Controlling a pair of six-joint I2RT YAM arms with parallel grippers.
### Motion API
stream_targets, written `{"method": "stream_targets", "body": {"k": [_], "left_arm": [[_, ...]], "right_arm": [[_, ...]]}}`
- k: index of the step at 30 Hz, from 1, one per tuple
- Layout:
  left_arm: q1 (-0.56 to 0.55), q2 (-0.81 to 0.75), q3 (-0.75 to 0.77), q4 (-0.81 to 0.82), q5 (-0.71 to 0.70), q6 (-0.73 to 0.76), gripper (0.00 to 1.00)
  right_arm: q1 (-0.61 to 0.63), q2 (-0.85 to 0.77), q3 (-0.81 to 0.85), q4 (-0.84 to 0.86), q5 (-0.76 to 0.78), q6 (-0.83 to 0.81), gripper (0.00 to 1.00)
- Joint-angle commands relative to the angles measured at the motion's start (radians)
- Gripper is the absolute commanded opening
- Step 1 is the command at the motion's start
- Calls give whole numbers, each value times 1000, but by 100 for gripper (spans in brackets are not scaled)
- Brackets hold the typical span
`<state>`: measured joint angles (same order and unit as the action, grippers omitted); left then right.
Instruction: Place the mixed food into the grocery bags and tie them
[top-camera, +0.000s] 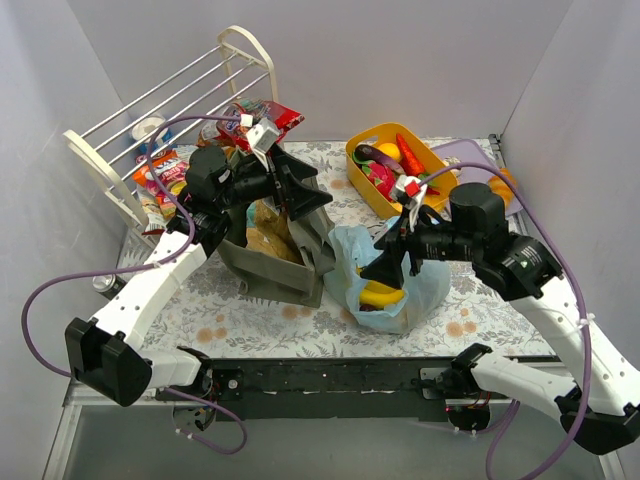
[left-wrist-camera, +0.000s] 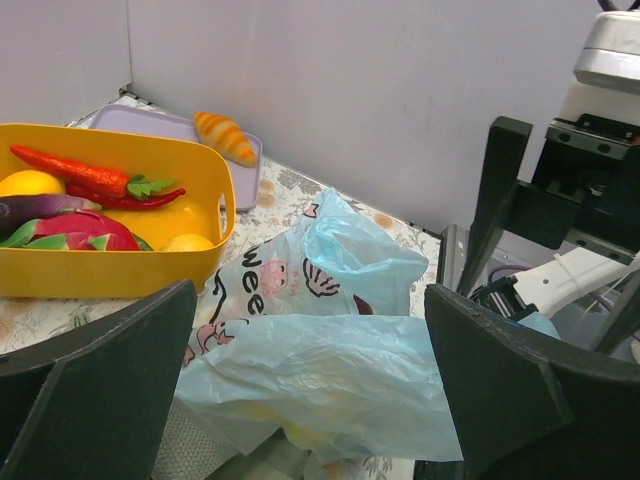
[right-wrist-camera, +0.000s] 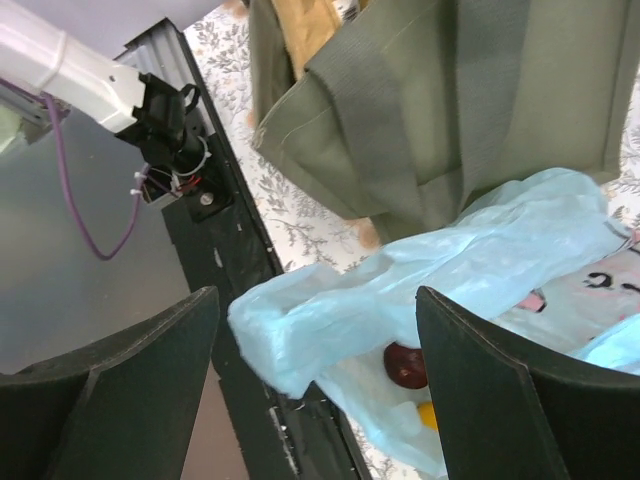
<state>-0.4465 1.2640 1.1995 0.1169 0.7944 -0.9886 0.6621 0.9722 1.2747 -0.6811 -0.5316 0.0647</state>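
Blue plastic bag (top-camera: 392, 262) slumps on the counter (top-camera: 240, 322), against the olive tote (top-camera: 300, 262), with bananas (top-camera: 381, 297) inside. Its film looks light, limp and slippery, so pinch the loose rim bunched together. Gaping wide and holding nothing: left pincer (left-wrist-camera: 310, 290), right pincer (right-wrist-camera: 318, 292).

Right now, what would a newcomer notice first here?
The light-blue plastic bag at the centre, a yellow banana showing in its mouth, with the olive-green tote right beside it on the left. Behind them to the right, a yellow tub holds bright toy produce.
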Motion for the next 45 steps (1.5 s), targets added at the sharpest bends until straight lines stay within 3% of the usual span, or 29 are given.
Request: {"method": "stream_targets", "body": {"k": [1, 19, 22, 23, 25, 26, 30, 36, 38, 45], "left_arm": [[9, -3, -8, 6, -9, 14, 98], [9, 40, 23, -28, -27, 48, 98], [9, 49, 23, -17, -15, 45, 98], [9, 52, 22, -13, -6, 47, 98], [9, 57, 15, 6, 46, 53, 98], [8, 57, 11, 13, 69, 57, 98], [8, 57, -11, 99, 253, 24, 98], [3, 95, 12, 314, 427, -170, 98], [-7, 121, 12, 478, 445, -246, 98], [-73, 208, 40, 582, 358, -257, 98]], "right_arm": [[10, -82, -32, 52, -4, 43, 87], [112, -90, -98, 75, 80, 55, 84], [120, -86, -110, 74, 139, 60, 73], [122, -84, -110, 74, 178, 64, 59], [122, -75, -104, 66, 241, 70, 46], [120, -70, -92, 60, 308, 67, 31], [120, -47, -8, 64, 435, 11, 1], [102, 42, 184, 89, 453, -110, 1], [84, 86, 219, 84, 411, -132, 1], [27, 175, 308, 78, 268, -172, 1]]}}
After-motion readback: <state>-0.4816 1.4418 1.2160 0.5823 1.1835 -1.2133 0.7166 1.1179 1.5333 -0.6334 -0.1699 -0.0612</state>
